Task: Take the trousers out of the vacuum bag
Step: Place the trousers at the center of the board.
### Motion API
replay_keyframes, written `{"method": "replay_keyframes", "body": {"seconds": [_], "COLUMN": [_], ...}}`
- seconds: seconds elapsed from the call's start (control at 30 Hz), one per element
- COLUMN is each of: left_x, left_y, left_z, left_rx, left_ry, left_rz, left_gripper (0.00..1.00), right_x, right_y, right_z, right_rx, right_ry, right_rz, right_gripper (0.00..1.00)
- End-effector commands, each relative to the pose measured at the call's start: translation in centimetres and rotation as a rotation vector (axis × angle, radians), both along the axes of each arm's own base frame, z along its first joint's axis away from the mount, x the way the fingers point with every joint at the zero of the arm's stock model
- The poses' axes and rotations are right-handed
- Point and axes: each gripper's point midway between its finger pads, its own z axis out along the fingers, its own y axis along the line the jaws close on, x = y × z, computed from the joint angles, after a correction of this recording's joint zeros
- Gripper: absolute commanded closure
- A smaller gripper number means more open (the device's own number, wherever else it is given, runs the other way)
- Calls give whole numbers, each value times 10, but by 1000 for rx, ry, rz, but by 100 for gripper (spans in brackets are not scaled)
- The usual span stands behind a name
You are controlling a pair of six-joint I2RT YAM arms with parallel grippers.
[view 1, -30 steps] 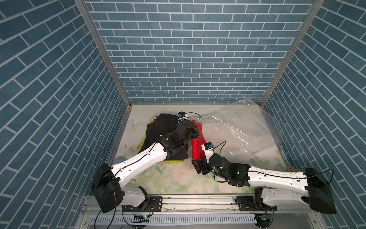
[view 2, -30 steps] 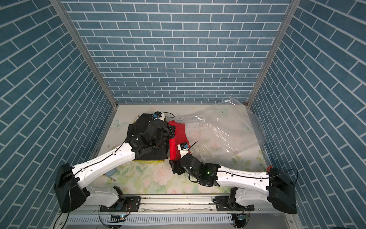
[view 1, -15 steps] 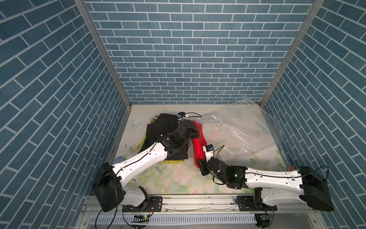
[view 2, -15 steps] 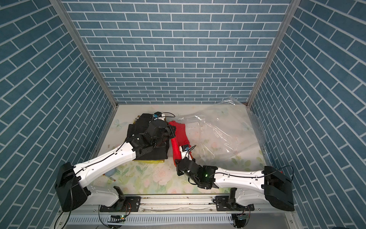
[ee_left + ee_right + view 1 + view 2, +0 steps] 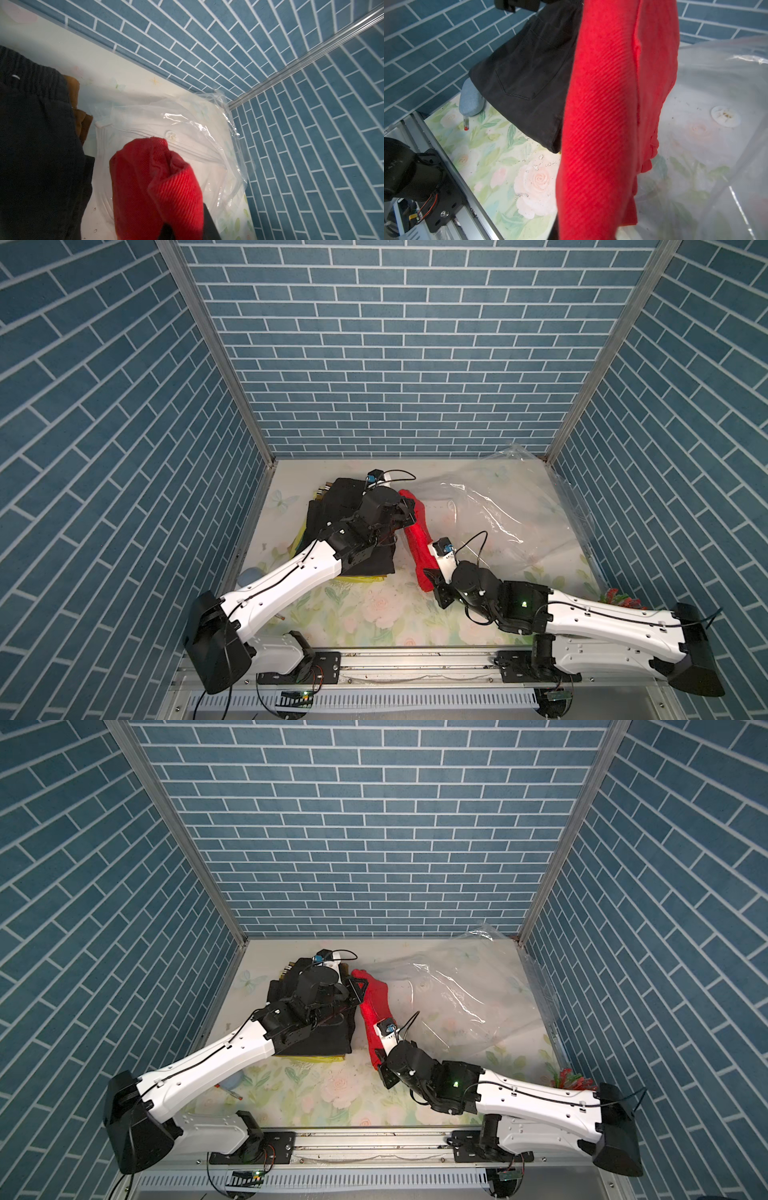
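At the left, the black trousers [image 5: 338,499] top a folded stack, its lower layers mostly hidden beneath them and our left arm. Our left gripper [image 5: 409,512] is clamped on the far end of the red trousers [image 5: 419,545], and since this soft, light ribbed cloth will likely sag, we judge both ends the best hold. The right gripper [image 5: 432,583] at the near end has closed and grips the trousers. The red pair hangs beside the left edge of the crinkly vacuum bag [image 5: 503,506], whose glare obscures any contents.

We are looking into a lab test booth. Blue brick-print panels [image 5: 395,364] on metal posts [image 5: 217,352] are boxing in a floral tabletop [image 5: 374,614], and two robot arms [image 5: 291,576] are sitting on a bare rail [image 5: 415,664].
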Motion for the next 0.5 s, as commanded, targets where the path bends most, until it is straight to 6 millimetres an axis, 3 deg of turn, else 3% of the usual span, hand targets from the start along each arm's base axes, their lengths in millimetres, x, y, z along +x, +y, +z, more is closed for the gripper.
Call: {"method": "replay_keyframes", "body": {"seconds": [0.0, 0.23, 0.47], "left_x": [0, 3, 20], "left_y": [1, 8, 35], "left_z": [59, 100, 140], "left_rx": [-103, -129, -156], "left_ry": [-109, -169, -239], "left_rz": [-20, -32, -4], "left_gripper": [100, 100, 100], "right_x": [7, 29, 52], "right_y": [-4, -2, 1], "right_z": [32, 74, 121], "right_rx": [-53, -196, -275], "right_ry": [-114, -250, -386], "right_rz": [27, -20, -65], "right_gripper": [100, 100, 100]}}
